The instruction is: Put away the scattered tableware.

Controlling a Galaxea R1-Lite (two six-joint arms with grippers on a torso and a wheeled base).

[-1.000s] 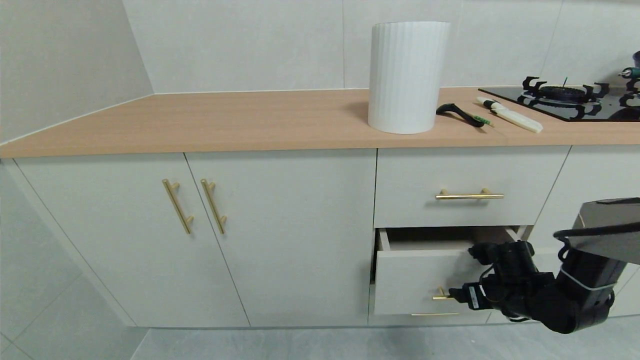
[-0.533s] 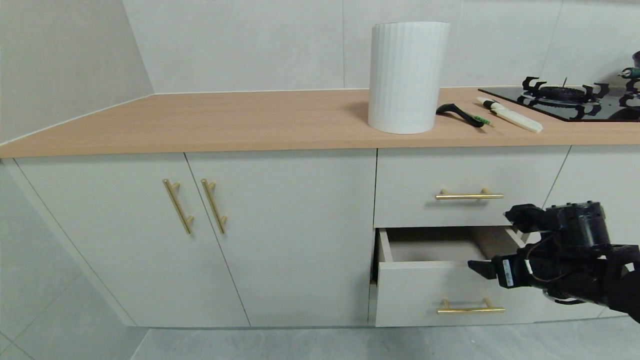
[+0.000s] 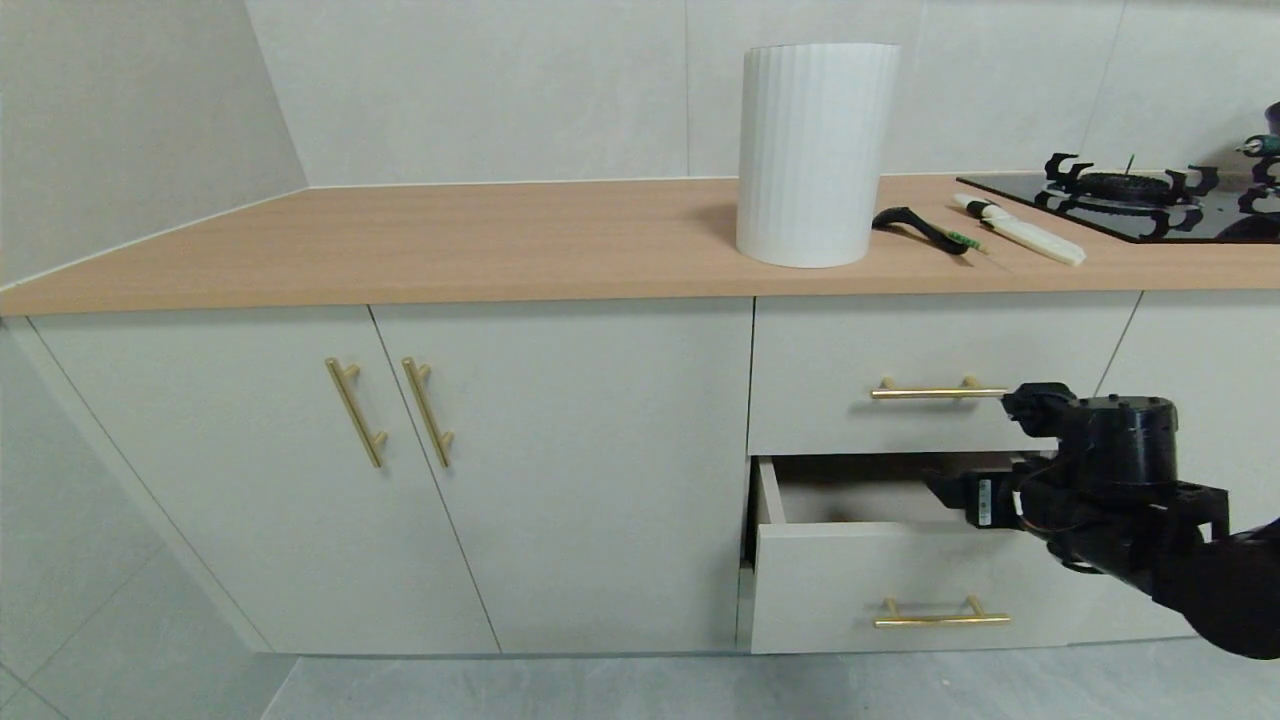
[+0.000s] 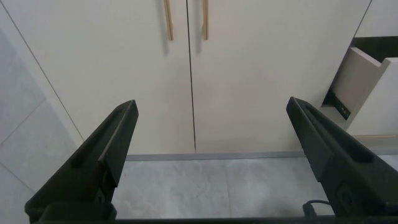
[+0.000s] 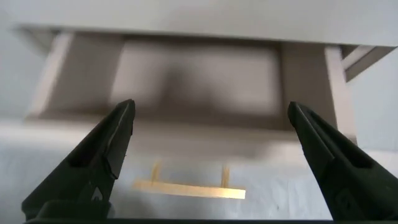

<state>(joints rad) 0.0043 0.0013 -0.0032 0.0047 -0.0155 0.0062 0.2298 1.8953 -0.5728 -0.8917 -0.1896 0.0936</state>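
Right pincer: my right pincer [image 3: 990, 447] hangs in front of the cupboard face with its jaws spread wide and nothing between them. One finger is level with the right end of the gold bar handle [image 3: 938, 392]; I cannot tell whether they touch. The other finger sits at the mouth of the open drawer.
Left pincer: my left pincer [image 4: 211, 104] is also spread wide and holds nothing. It is low down, facing the pair of pale cupboard doors [image 4: 186, 68].
Tableware: the black-handled utensil [image 3: 920, 230] and the white knife-shaped piece [image 3: 1020, 230] lie side by side on the light wooden tabletop [image 3: 480, 240], well above the right pincer.
Open drawer: the pale lower drawer [image 3: 850, 570] is pulled partly out, directly below the tableware. Its brown inside faces the right wrist camera.
In the way: the closed upper drawer [image 3: 830, 370] and the tabletop's front edge lie between the open drawer and the tableware.
Around: the tall white ribbed cylinder [image 3: 812, 150] stands just left of the black-handled utensil, and the black gas hob [image 3: 1130, 205] is near on the right.
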